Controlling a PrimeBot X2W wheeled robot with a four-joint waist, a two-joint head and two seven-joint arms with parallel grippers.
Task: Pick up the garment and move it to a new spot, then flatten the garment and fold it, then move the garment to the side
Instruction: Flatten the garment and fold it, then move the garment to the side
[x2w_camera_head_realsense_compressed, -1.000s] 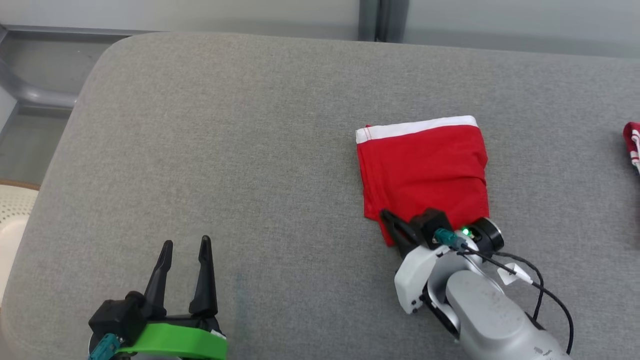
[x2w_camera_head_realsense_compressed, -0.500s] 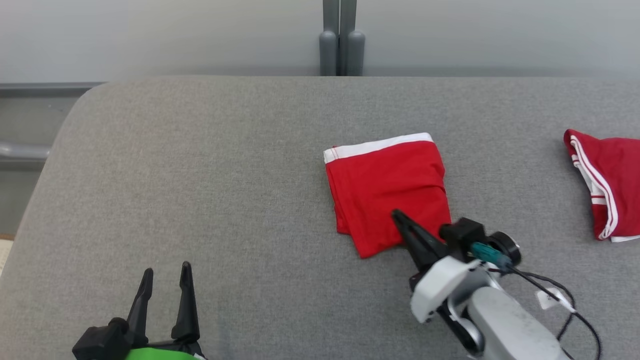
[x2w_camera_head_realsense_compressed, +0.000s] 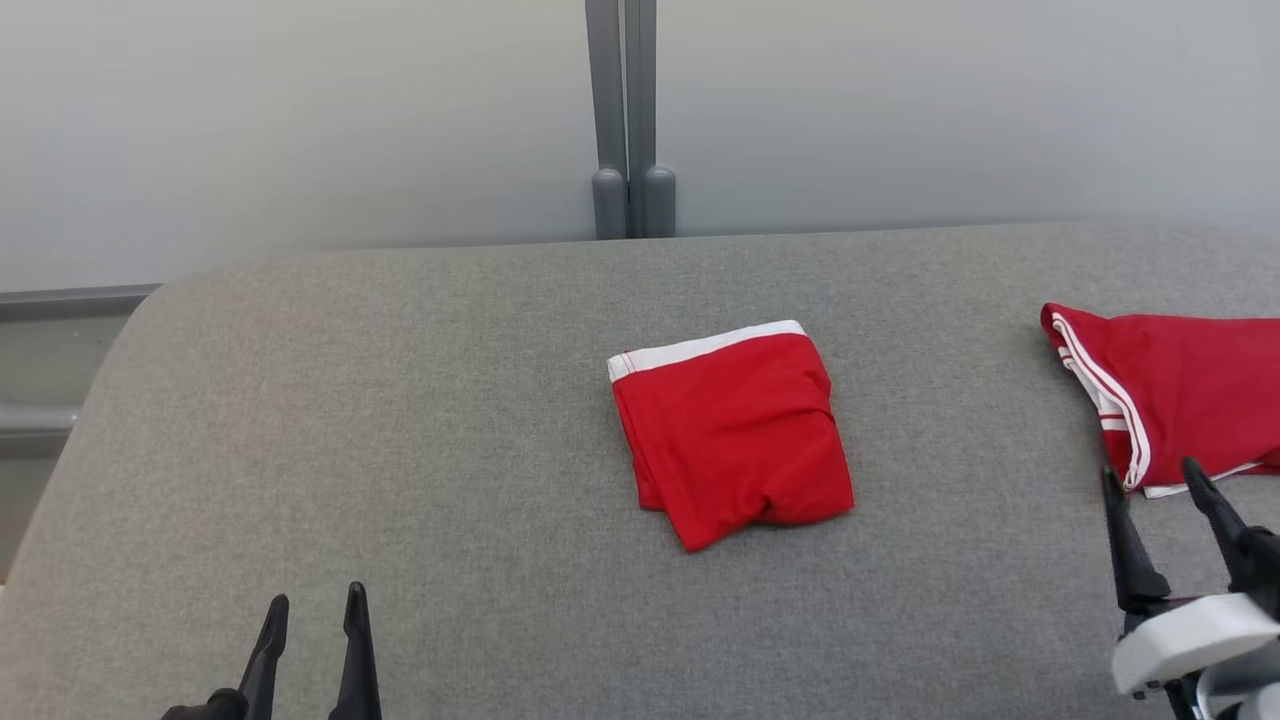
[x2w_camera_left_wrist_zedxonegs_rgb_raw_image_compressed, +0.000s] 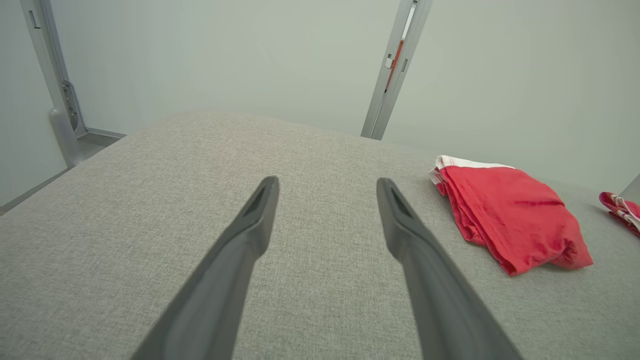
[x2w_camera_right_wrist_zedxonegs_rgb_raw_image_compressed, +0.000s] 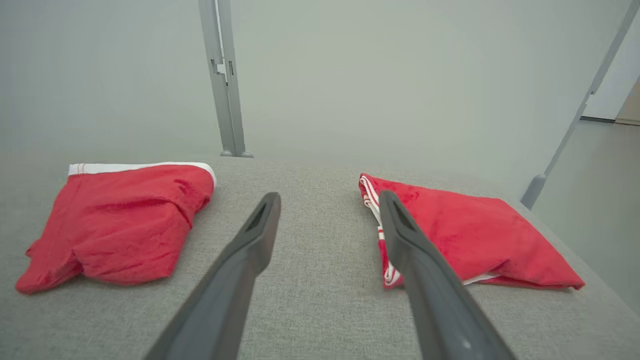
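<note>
The garment (x2w_camera_head_realsense_compressed: 730, 435), red with a white waistband, lies folded in a compact square near the middle of the grey padded surface (x2w_camera_head_realsense_compressed: 400, 420). It also appears in the left wrist view (x2w_camera_left_wrist_zedxonegs_rgb_raw_image_compressed: 510, 215) and the right wrist view (x2w_camera_right_wrist_zedxonegs_rgb_raw_image_compressed: 120, 225). My right gripper (x2w_camera_head_realsense_compressed: 1150, 478) stands open at the lower right, well apart from the garment, with nothing between its fingers (x2w_camera_right_wrist_zedxonegs_rgb_raw_image_compressed: 330, 197). At the bottom left, my left gripper (x2w_camera_head_realsense_compressed: 313, 603) is open and empty over bare fabric (x2w_camera_left_wrist_zedxonegs_rgb_raw_image_compressed: 327, 182).
A second red garment (x2w_camera_head_realsense_compressed: 1170, 395) with white stripes lies at the right edge, just beyond my right fingertips (x2w_camera_right_wrist_zedxonegs_rgb_raw_image_compressed: 465, 235). A grey post (x2w_camera_head_realsense_compressed: 628, 120) stands against the pale wall behind. The surface rounds off at its left edge.
My right gripper was shut at the garment's near corner; it has opened and drawn back to the right. The head camera has tilted up, shifting the whole picture.
</note>
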